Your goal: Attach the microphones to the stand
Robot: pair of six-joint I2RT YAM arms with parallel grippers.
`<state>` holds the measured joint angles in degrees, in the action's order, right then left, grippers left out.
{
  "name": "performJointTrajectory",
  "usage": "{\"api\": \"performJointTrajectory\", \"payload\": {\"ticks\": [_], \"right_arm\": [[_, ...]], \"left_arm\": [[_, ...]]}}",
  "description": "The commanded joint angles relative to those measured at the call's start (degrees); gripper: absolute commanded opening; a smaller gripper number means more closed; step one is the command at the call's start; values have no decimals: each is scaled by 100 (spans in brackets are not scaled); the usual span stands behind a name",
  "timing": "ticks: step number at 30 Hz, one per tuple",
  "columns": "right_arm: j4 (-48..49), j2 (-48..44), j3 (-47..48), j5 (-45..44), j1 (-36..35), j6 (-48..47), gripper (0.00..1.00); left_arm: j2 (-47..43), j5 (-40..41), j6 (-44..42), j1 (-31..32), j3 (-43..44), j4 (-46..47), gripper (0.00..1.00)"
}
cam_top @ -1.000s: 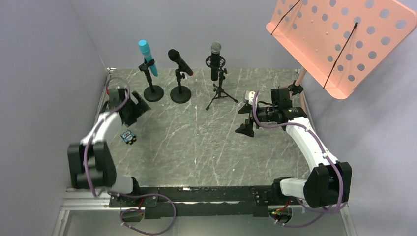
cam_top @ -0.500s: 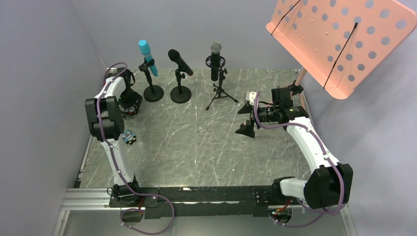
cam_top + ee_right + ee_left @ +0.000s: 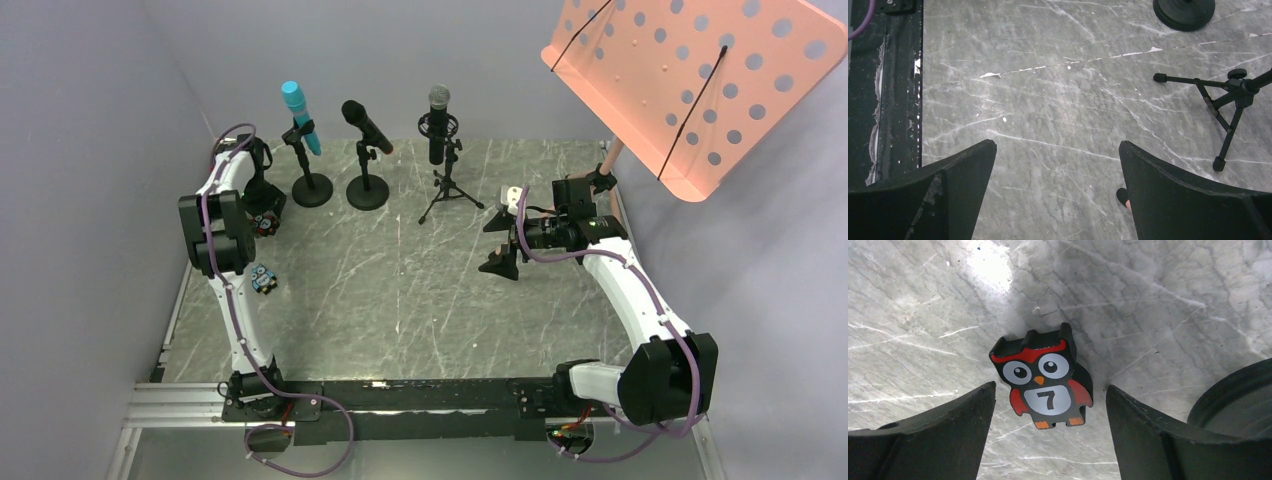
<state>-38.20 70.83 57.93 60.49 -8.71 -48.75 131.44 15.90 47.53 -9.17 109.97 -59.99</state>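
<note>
turquoise microphone (image 3: pixel 300 118): clipped in a round-base stand (image 3: pixel 312 188), upper left of the top view; long axis leaning, head up and left
black microphone (image 3: pixel 366 127): clipped in the second round-base stand (image 3: pixel 367 190) just to its right, leaning the same way
mesh-headed microphone (image 3: pixel 438 122): upright in the tripod stand (image 3: pixel 450 196), upper centre
left claw (image 3: pixel 1050 390): spread, holding nothing, hanging over a red owl block (image 3: pixel 1044 371) on the bench (image 3: pixel 1158 300); the turquoise microphone lies up and right of it, nearest of the three
right claw (image 3: pixel 1058 145): spread and empty above bare bench, tripod stand up and left of it
nearer arm: left for both leaning ones, right for the upright one
writing: "7" on the owl's belly; no brand legible
progress: all three look seated, so probably little is left
</note>
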Motion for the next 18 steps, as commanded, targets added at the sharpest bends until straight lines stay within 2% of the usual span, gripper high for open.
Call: {"api": "performJointTrajectory", "payload": {"ticks": [1, 6, 10, 12, 15, 17, 18], "right_arm": [[-26, -35, 234, 202, 9, -197, 100], [-62, -30, 244, 194, 10, -230, 100], [-69, -36, 242, 202, 10, -240, 100], [-74, -30, 245, 193, 10, -240, 100], [-83, -33, 242, 191, 10, -249, 100], [-68, -30, 245, 183, 10, -237, 100], [-66, -32, 245, 174, 10, -233, 100]], "left_arm": [[116, -169, -209, -128, 126, -26, 77], [-47, -452, -625, -184, 9, 401, 50], [-181, -829, -1486, -180, 86, 985, 38], [-163, -1146, -2181, -181, 251, 1244, 37], [147, -1588, -3009, -180, 887, 1162, 39], [382, -1956, -3512, -176, 1229, 1124, 43], [435, -2054, -3666, -173, 1312, 1166, 49]]}}
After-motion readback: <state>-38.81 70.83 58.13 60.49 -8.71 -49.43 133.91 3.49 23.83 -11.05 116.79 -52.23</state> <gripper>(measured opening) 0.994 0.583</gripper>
